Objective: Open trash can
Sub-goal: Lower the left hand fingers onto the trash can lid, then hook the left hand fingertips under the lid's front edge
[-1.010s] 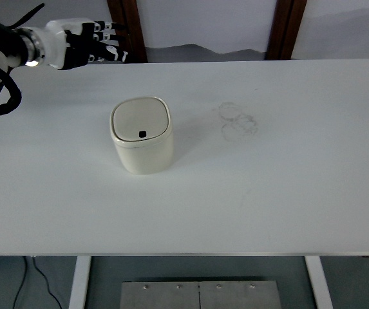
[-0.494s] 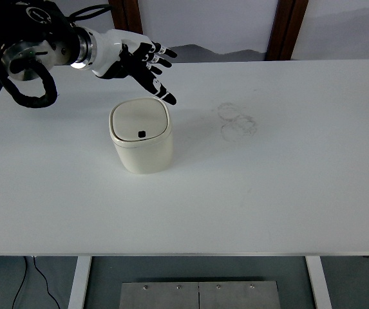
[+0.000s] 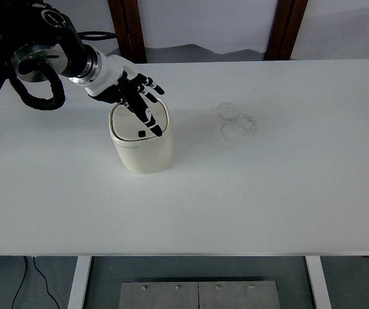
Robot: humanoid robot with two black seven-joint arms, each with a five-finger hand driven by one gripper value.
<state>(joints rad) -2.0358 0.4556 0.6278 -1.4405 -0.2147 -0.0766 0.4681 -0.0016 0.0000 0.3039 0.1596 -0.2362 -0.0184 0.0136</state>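
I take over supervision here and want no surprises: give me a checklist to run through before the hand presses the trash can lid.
1. Left hand over the lid: ok, fingers spread, one long fingertip beside the black button.
2. Fingertip touching the button: cannot tell from this steep view.
3. Lid shut: ok, it sits flush on the trash can.
4. Can upright: ok.
5. Space around the can on the table: ok, only faint ring marks to its right.
6. Right hand: cannot tell, it is out of view.
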